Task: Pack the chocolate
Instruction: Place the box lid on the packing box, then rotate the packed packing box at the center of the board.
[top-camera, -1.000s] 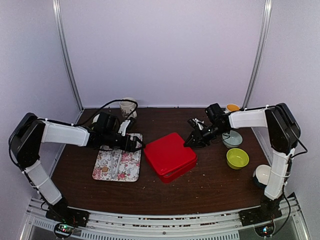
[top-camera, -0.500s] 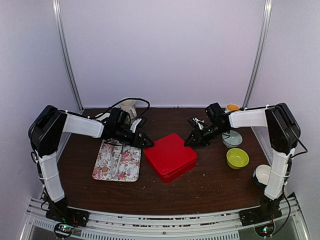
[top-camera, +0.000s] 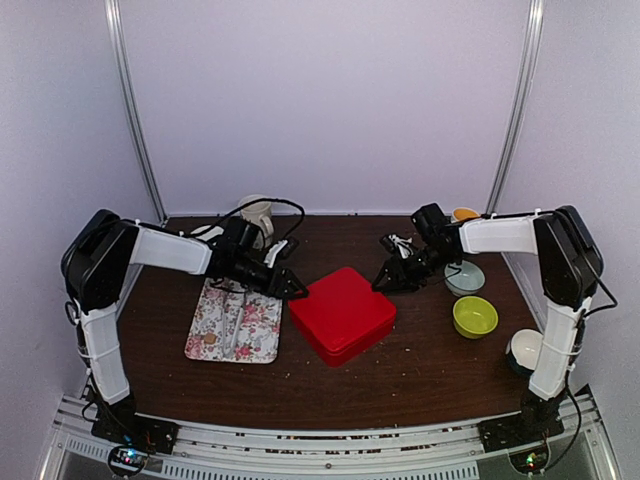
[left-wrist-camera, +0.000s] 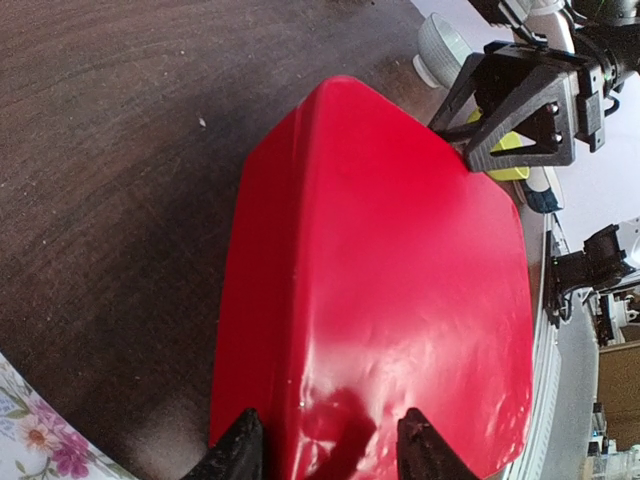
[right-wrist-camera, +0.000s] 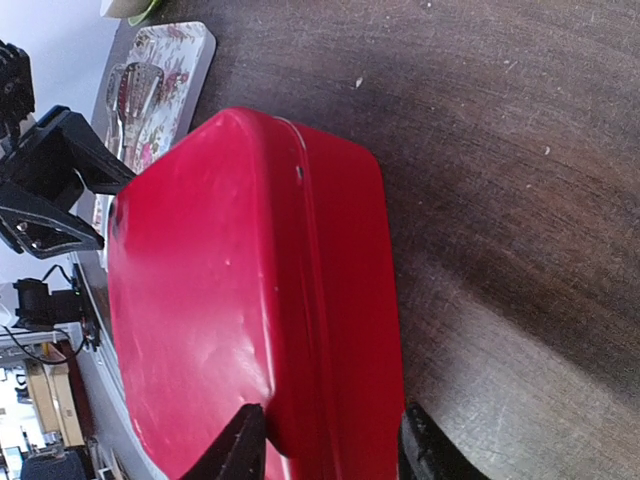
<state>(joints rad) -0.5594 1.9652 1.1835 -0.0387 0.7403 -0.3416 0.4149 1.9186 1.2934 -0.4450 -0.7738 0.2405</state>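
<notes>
A closed red box (top-camera: 342, 312) sits mid-table. My left gripper (top-camera: 292, 287) is at its left corner. In the left wrist view the left gripper (left-wrist-camera: 330, 455) is open, its fingertips apart and straddling the rim of the red box (left-wrist-camera: 380, 280). My right gripper (top-camera: 385, 280) is at the box's back right corner. In the right wrist view the right gripper (right-wrist-camera: 330, 450) is open astride the edge of the red box (right-wrist-camera: 240, 280), one tip on the lid, the other beside the wall. One small tan chocolate (top-camera: 210, 338) lies on the floral tray (top-camera: 262, 345). Any other pieces are hidden.
Metal tongs (top-camera: 233, 322) lie on the tray. A cup (top-camera: 257, 213) stands behind the left arm. To the right are a grey-blue bowl (top-camera: 464, 277), a green bowl (top-camera: 475, 316), a white bowl (top-camera: 525, 350) and a white mug with orange inside (top-camera: 465, 215).
My left arm swung right from above the tray to the box's left corner, its jaws narrowing. The right gripper's jaws widened at the right corner.
</notes>
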